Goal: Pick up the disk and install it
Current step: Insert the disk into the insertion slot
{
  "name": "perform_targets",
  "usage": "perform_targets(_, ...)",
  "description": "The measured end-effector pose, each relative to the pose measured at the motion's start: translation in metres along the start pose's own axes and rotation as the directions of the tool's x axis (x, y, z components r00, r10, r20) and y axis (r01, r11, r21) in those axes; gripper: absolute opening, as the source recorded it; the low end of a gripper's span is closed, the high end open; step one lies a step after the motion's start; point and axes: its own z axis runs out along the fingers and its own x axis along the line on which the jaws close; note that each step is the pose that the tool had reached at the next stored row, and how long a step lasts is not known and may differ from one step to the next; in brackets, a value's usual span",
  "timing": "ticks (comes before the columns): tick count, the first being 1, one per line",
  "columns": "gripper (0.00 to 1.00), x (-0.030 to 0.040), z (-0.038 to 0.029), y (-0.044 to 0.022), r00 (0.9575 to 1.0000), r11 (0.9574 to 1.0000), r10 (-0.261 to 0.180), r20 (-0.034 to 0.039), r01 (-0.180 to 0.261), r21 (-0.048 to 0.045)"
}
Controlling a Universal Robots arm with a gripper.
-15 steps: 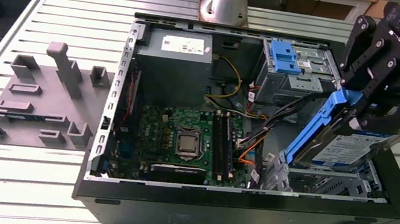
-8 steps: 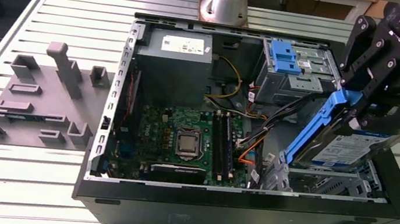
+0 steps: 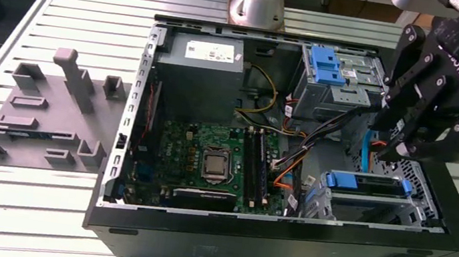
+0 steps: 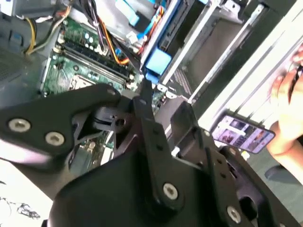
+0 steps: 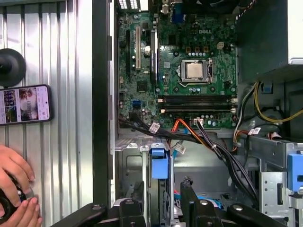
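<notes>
Though its jaws stood open and empty, the gripper (image 5: 162,183) hung just above the disk (image 5: 159,163), which sat in the drive cage (image 5: 130,161); to my eye, a square line on it, well clear of the cables (image 5: 199,137), mattered most.

We look down past our black gripper (image 4: 163,101), its fingers (image 4: 144,94) standing apart just beside the blue-framed disk (image 4: 158,61), which sits in the silver drive cage (image 4: 213,42) of an open computer case. Orange and black cables (image 4: 111,45) cross the green motherboard (image 4: 78,52). Outside the case, a lit phone (image 4: 242,133) lies on the slatted table (image 4: 265,66) near a person's blurred hand (image 4: 289,113).
</notes>
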Motion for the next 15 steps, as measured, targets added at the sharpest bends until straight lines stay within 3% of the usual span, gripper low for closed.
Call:
perform_targets(3, 0.42, -0.0001, 0.0054, -0.0001, 1.0, 1.0, 0.0, 0.0001, 0.0, 0.0)
perform_targets(5, 0.3, -0.0001, 0.0091, -0.0002, 1.0, 1.0, 0.0, 0.0, 0.0, 0.0)
perform_targets(8, 0.24, -0.0001, 0.0145, -0.0003, 1.0, 1.0, 0.0, 0.0, 0.0, 0.0)
perform_targets(10, 0.11, -0.0002, 0.0201, -0.0009, 1.0, 1.0, 0.0, 0.0001, 0.0, 0.0)
perform_targets(15, 0.11, -0.0008, 0.0292, -0.0031, 1.0, 1.0, -0.001, -0.0015, 0.001, 0.0009)
